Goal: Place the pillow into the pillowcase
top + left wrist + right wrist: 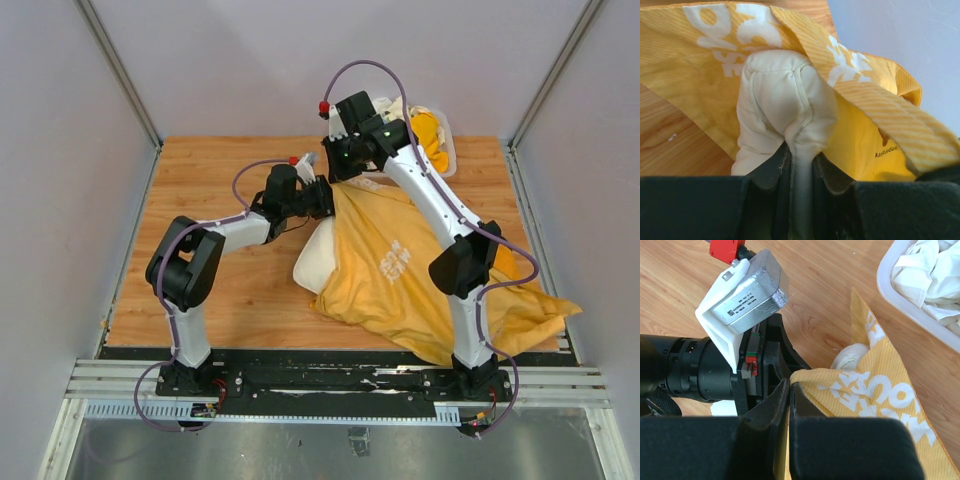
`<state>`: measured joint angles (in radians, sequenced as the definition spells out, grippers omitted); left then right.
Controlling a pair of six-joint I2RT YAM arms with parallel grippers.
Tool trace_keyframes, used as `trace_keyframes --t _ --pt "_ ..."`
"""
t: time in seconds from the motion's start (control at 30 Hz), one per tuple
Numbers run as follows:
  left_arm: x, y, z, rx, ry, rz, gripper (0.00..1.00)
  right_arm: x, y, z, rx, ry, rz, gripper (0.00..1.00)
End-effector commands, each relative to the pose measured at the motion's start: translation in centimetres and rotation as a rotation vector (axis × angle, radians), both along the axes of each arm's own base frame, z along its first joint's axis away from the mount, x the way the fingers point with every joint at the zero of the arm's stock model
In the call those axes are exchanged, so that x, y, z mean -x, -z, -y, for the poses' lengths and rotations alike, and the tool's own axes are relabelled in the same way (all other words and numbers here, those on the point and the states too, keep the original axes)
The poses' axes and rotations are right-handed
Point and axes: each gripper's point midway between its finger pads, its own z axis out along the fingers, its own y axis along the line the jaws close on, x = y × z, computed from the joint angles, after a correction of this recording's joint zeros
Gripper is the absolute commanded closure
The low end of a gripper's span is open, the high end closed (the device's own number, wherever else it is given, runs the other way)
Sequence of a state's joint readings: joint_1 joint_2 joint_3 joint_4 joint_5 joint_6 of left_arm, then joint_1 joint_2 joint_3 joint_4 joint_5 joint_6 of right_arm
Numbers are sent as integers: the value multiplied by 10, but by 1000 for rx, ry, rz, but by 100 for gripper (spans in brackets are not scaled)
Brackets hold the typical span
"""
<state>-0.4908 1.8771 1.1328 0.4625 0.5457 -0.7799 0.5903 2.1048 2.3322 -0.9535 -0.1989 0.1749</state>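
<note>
The task looks about half done: the pillow [314,258] lies mid-frame, partly inside the pillowcase [400,275] with its left end bare, while the left end effector [800,156] pinches that bare end and the right end effector [790,389] pinches the case's opening hem, so the rest needs pushing in.

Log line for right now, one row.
left fingers: shut on pillow end | right fingers: shut on pillowcase edge | pillow: partly inside, one end out | insertion: not finished
</note>
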Motion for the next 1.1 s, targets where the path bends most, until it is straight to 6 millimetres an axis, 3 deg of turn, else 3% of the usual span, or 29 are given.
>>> trace_keyframes --t 0.0,0.17,0.27,0.4,0.57,0.7,0.93,1.07 --pt "35 -10 39 86 144 -8 100 23 -77 -58 -236 -166 172 99" --pt "45 -25 37 117 166 5 97 23 -75 -56 -226 -157 177 99" --pt "52 -34 36 136 190 9 68 24 -76 -54 -224 -154 182 99" --pt "60 -39 23 141 181 17 58 27 -83 -49 -223 -148 199 99" --pt "55 -35 -9 171 121 -20 42 39 -98 -42 -245 -153 216 99" --pt "53 -43 -39 194 80 -11 37 47 -109 -37 -264 -161 232 99" --pt "52 -74 -91 214 -32 59 34 62 -136 -29 -304 -181 270 99" --pt "52 -70 -112 162 -115 78 32 71 -155 -23 -332 -198 300 99"
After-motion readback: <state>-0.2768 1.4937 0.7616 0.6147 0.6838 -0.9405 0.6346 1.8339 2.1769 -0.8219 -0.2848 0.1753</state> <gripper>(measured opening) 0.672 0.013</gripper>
